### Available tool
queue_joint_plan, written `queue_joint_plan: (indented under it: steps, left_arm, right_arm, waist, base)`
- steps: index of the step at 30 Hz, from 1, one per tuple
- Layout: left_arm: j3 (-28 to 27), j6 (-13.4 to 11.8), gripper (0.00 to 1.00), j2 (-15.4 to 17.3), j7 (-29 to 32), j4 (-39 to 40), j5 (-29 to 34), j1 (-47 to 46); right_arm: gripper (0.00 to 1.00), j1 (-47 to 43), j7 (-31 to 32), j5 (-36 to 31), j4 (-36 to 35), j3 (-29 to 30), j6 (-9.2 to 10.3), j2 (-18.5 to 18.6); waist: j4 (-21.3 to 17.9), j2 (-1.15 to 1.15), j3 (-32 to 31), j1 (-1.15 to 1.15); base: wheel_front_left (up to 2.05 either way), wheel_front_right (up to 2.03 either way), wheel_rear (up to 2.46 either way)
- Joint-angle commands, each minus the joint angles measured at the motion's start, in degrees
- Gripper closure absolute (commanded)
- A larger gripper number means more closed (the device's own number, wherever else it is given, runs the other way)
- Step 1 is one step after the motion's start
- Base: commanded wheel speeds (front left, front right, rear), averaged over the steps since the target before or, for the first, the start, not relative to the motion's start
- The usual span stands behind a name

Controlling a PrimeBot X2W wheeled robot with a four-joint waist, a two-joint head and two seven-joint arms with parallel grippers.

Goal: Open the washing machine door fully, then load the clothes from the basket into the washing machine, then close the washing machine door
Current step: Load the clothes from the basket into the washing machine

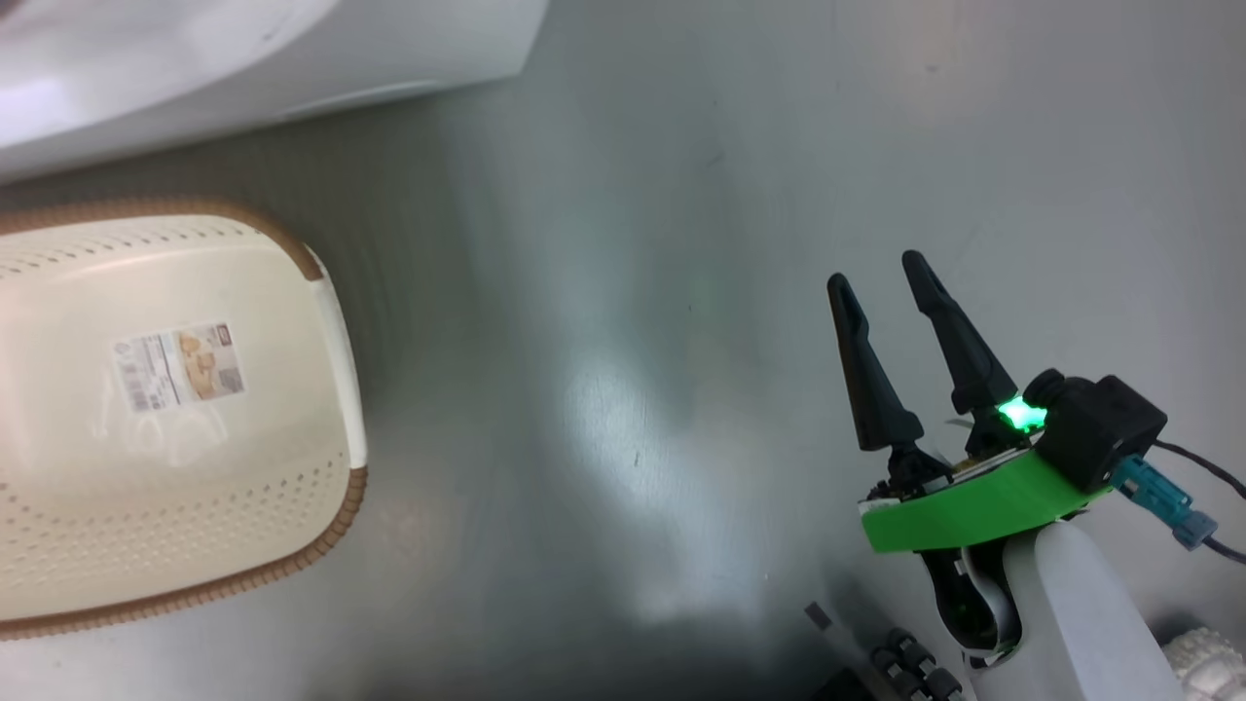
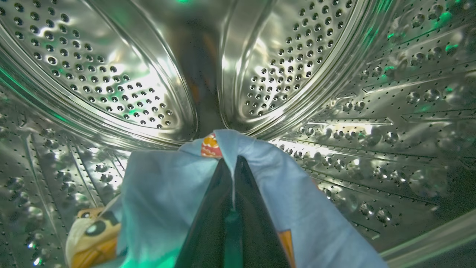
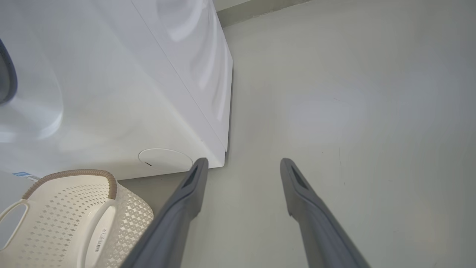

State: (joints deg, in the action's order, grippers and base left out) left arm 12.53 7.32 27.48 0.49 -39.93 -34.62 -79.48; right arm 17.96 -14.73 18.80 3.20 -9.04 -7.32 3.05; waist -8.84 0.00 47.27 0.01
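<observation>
While left gripper (image 2: pixel 231 160) clamps clothes (image 2: pixel 163 193) inside drum (image 2: pixel 111 74), right gripper (image 1: pixel 875 271) jaws gape wide above floor (image 1: pixel 623 292) near basket (image 1: pixel 336 516).

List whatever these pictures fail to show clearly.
- Head view: the basket runs off the left edge, so what lies in that end is hidden.
- Left wrist view: the clothes are partly covered by the left gripper and cut by the bottom edge; how many pieces is unclear.
- Right wrist view: the washing machine is cut off at the left; a dark curved sliver there cannot be identified.
</observation>
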Motion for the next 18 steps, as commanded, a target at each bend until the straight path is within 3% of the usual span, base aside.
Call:
queue_joint_plan:
  steps: [1,5,10,14,18]
  left_arm:
    - [-0.2,0.2,1.0,4.6,-0.3,2.3,-0.7,-1.8]
    - [0.6,0.2,1.0,7.6,-6.8,3.9,-1.9,-5.5]
    - [0.9,0.2,1.0,10.0,-15.1,2.8,2.7,-10.1]
    - [-2.1,0.2,1.0,10.4,-15.4,6.4,6.6,-11.3]
    - [-8.7,0.2,1.0,9.1,-15.5,12.9,11.5,-9.2]
  right_arm:
    - [0.0,-0.7,-0.3,1.2,-1.4,-1.7,-0.17,-0.2]
    - [0.0,0.3,-0.3,2.2,-1.3,-2.6,-0.17,-0.2]
    - [0.0,1.6,-0.3,3.0,-1.0,-3.6,-0.17,-0.2]
    - [0.0,2.4,-0.3,3.2,-1.0,-3.5,-0.17,-0.2]
    - [0.0,3.1,-0.3,3.2,-0.8,-3.6,-0.17,-0.2]
  waist:
    - [-0.9,0.0,3.2,-0.01]
    - [-1.1,0.0,5.6,-0.01]
    - [-1.4,0.0,6.9,-0.01]
    - [-1.4,0.0,7.4,-0.01]
    - [-1.5,0.0,7.4,-0.01]
  base:
    - [0.0,0.0,0.0]
    - [0.0,0.0,0.0]
    - [0.0,0.0,0.0]
    - [0.0,0.0,0.0]
    - [0.0,0.0,0.0]
